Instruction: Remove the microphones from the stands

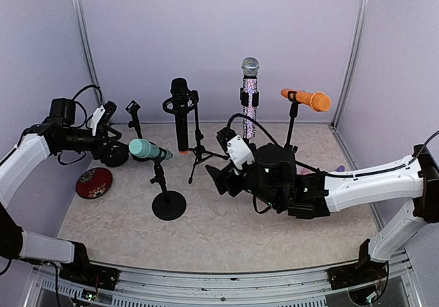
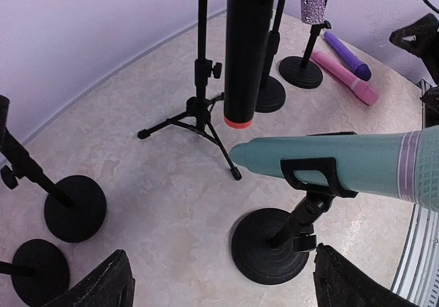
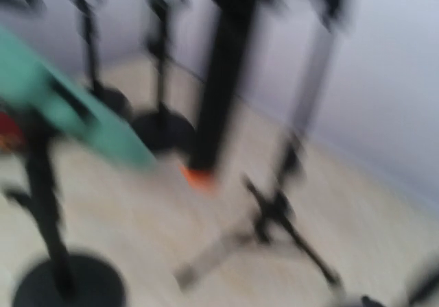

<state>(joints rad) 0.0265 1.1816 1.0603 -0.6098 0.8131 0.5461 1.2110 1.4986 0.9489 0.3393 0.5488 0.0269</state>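
A teal microphone [image 1: 146, 149] [image 2: 343, 163] lies tilted in the clip of a black round-base stand [image 1: 169, 204] [image 2: 271, 245]. My left gripper [image 1: 115, 144] [image 2: 223, 295] hovers just left of the microphone's head. It is open, its dark fingertips [image 2: 103, 286] in the bottom corners of the left wrist view with the stand's round base between them. My right gripper [image 1: 221, 178] hangs above the table's middle, right of the teal microphone, and looks open. Its wrist view is blurred, showing the teal microphone [image 3: 62, 108] and a black microphone [image 3: 219, 67].
A black microphone [image 1: 181, 115] hangs on a tripod stand [image 1: 199, 153]. A glitter microphone [image 1: 250, 94] and an orange one [image 1: 307, 99] sit on stands behind. Pink [image 2: 346, 79] and purple [image 2: 348, 55] microphones lie on the table. Two empty stands [image 1: 134, 109] and a red disc [image 1: 94, 182] are at left.
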